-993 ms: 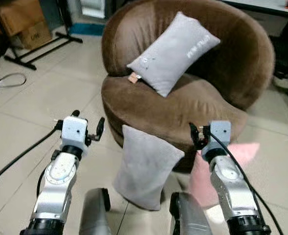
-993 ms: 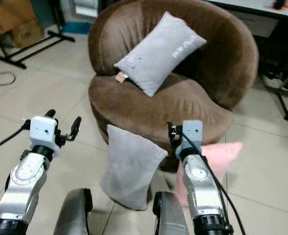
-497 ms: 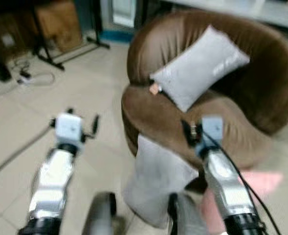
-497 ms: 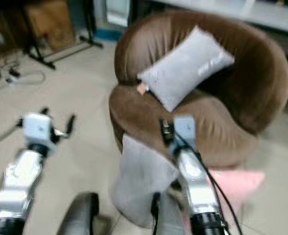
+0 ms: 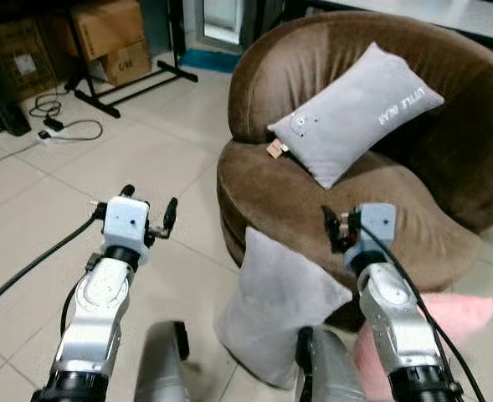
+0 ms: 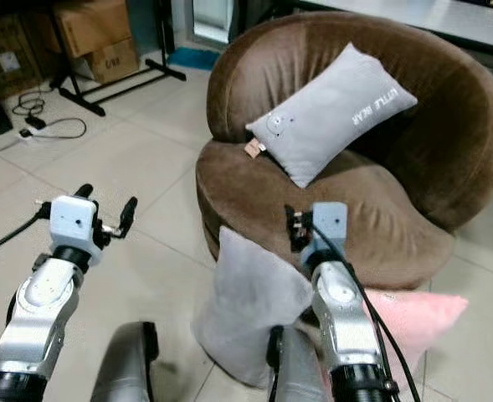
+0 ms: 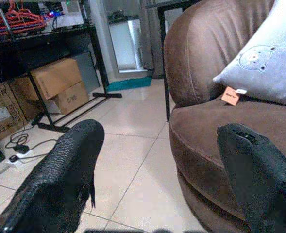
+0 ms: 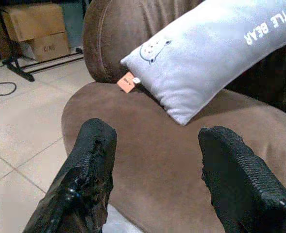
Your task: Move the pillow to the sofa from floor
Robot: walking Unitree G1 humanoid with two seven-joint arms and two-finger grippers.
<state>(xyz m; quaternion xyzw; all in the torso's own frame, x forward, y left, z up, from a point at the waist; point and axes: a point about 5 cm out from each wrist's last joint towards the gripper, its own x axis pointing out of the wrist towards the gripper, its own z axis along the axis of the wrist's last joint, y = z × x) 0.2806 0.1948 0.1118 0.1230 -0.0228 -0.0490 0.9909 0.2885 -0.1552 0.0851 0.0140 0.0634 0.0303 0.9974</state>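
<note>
A plain grey pillow [image 5: 278, 308] stands on the tiled floor, leaning against the front of the round brown sofa [image 5: 413, 230]. A pink pillow [image 5: 451, 322] lies on the floor to its right. On the sofa seat rests another grey pillow [image 5: 355, 113] with a bear print and an orange tag. My left gripper [image 5: 150, 208] is open over bare floor, left of the sofa. My right gripper [image 5: 336, 228] is open just above the floor pillow's top edge, facing the sofa seat [image 8: 147, 141]. Neither holds anything.
Cardboard boxes [image 5: 104, 25], a black stand's feet [image 5: 125, 79] and a power strip with cables [image 5: 58, 127] sit at the back left. A black cable [image 5: 28, 268] trails from my left arm. My two knees [image 5: 164, 368] show at the bottom, close to the floor pillow.
The camera has swung, so the sofa and pillows now sit further right in the picture. Both grippers stay open and raised as before; no pillow has moved.
</note>
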